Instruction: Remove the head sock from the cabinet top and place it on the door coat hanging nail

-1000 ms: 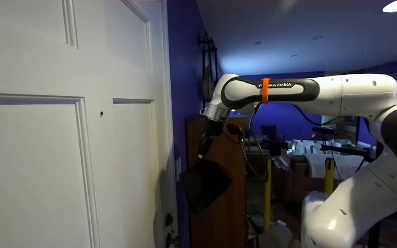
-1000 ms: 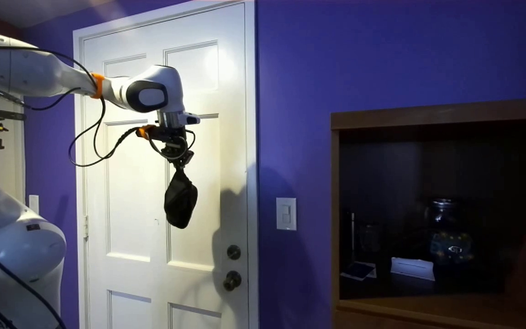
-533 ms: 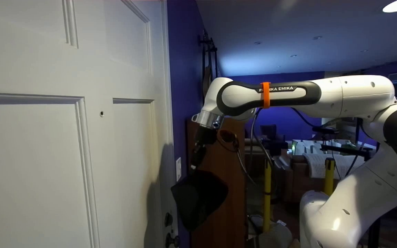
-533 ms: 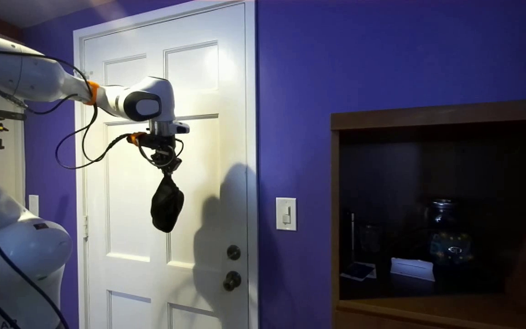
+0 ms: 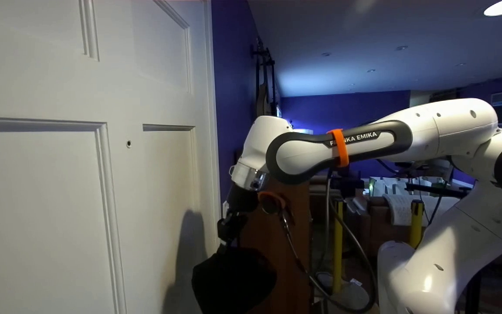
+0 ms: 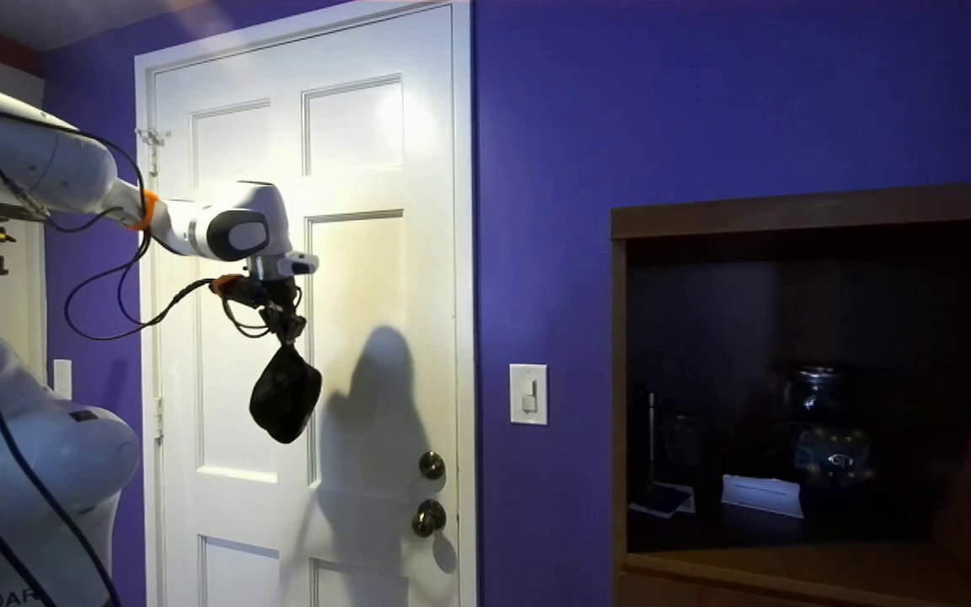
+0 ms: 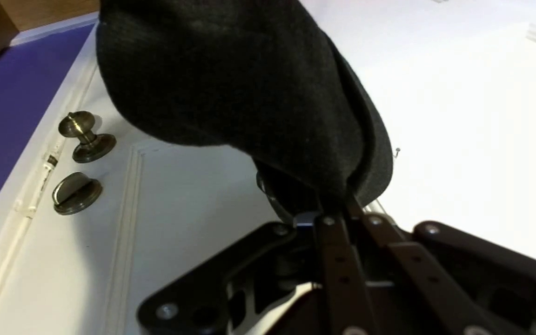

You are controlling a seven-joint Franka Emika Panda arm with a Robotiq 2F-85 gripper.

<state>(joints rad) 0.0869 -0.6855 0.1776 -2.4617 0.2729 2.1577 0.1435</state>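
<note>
One dark head sock [image 6: 285, 396], hanging from two fingers [image 7: 335, 244] pinched on its edge, points lengthwise downward before one white door [image 6: 431, 270] in an exterior view. In the wrist view the lone nail [image 7: 398, 150] shows beyond the fingers, up and to their right, just past the sock's outline; the coming move likely turns on carrying the gripped edge that way. One knob [image 7: 77, 124] and one lock turn [image 7: 75, 191] sit well left.
</note>
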